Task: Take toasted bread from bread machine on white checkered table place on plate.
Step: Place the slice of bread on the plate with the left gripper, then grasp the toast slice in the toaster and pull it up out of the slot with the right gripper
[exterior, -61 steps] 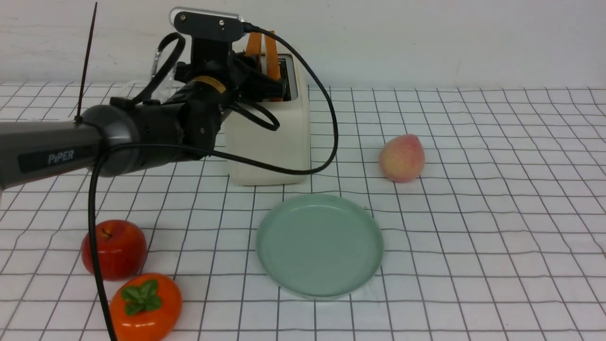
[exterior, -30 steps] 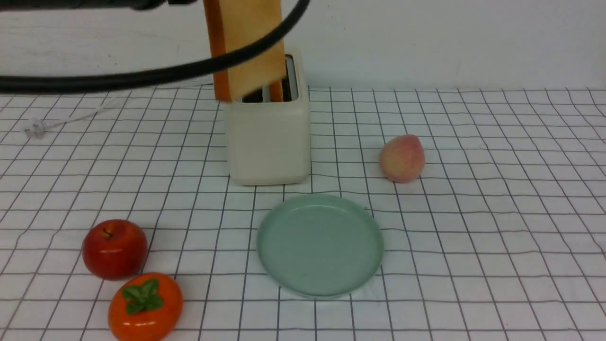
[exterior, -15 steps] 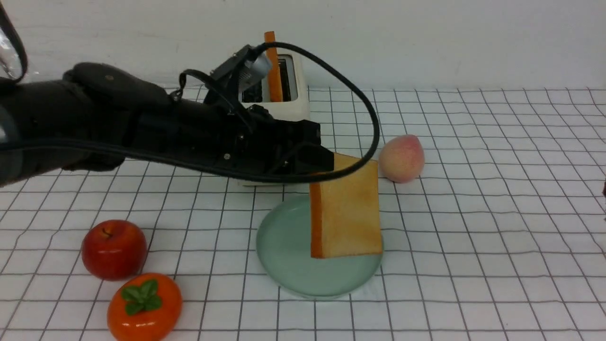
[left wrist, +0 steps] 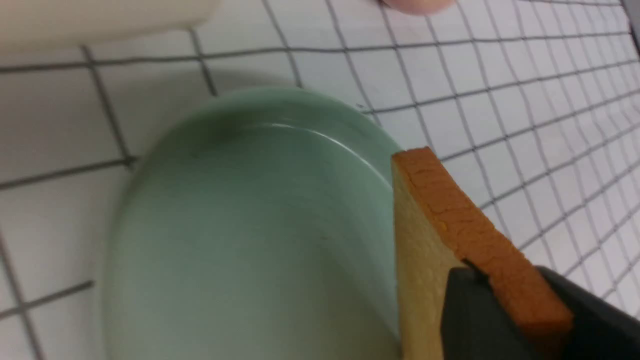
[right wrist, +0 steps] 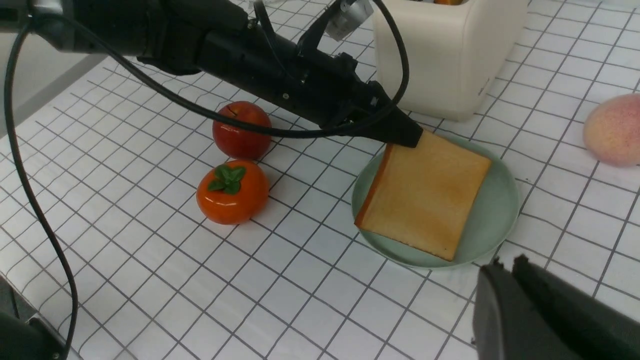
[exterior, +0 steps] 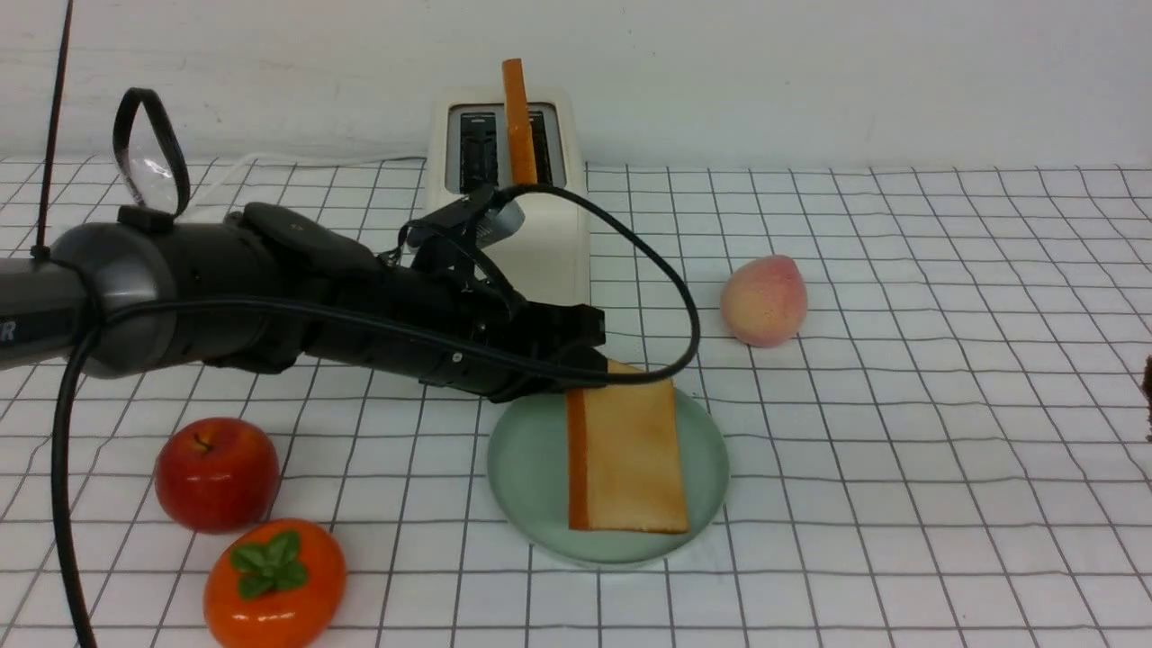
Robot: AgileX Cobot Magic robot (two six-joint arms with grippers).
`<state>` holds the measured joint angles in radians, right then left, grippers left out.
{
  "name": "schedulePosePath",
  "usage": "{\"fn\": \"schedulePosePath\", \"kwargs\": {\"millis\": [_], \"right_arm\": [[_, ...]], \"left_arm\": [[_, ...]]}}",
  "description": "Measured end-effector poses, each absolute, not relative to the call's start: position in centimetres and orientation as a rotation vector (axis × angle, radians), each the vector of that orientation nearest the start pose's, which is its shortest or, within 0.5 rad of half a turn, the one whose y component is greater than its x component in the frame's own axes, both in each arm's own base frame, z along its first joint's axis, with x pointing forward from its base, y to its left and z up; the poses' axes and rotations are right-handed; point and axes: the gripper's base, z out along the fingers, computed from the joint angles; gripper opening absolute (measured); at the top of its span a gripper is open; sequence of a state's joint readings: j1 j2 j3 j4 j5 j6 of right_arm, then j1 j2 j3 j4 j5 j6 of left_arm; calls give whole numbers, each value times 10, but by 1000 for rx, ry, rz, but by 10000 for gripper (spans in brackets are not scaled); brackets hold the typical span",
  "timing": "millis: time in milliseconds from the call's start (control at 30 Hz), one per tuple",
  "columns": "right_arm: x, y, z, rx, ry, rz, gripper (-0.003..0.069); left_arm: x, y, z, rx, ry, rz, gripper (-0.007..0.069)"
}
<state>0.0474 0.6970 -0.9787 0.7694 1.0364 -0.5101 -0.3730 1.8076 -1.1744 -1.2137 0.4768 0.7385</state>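
golden toast (exterior: 625, 459) slants onto plate (exterior: 529, 472) (left jaws pinching edge).

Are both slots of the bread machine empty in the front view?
No, one toast slice stands upright out of the top of the bread machine.

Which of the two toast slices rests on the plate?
The held slice, in the left claw, rests on the plate; the other slice stands upright in the bread machine.
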Motion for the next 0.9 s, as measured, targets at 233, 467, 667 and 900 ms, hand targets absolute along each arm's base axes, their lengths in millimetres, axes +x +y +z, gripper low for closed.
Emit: {"fn": "schedulePosePath", "kwargs": {"millis": [233, 467, 667, 900], "right_arm": [[95, 58, 408, -495, 1989, 644, 32], [96, 52, 401, -455, 2071, 558, 32], [97, 48, 399, -428, 2102, 514, 32], [99, 48, 398, -407, 2118, 522, 32]], "left_arm": [[350, -178, 224, 190, 2375, -884, 505], [346, -171, 249, 242, 2291, -807, 662], [332, -159, 298, 274, 2128, -720, 622], [279, -137, 377, 390, 1893, -635, 286]]}}
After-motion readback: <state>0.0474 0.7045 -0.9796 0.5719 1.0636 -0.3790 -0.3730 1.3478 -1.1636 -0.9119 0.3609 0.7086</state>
